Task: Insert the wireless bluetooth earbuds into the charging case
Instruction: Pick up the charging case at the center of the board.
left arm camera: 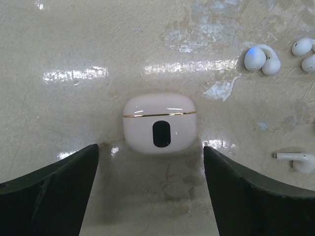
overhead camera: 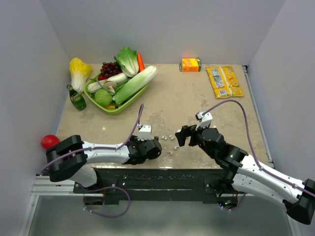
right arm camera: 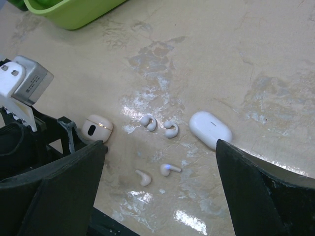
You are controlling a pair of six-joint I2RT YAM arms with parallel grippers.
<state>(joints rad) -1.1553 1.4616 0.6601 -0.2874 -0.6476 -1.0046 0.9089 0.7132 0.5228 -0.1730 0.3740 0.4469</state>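
The left gripper [left arm camera: 150,147] has its jaws wide, one on each side of the closed charging case [left arm camera: 159,123], which lies on the table [left arm camera: 74,39] in the middle of the left wrist view and touches neither; the right gripper [right arm camera: 160,143] is wide too and holds nothing. The case looks light, hard and glossy, so it may slip, and its sides below the gold seam [left arm camera: 159,114] seem the best hold. The earbuds [left arm camera: 262,58], loose at the upper right, are tiny and smooth and probably need a gentle pinch.
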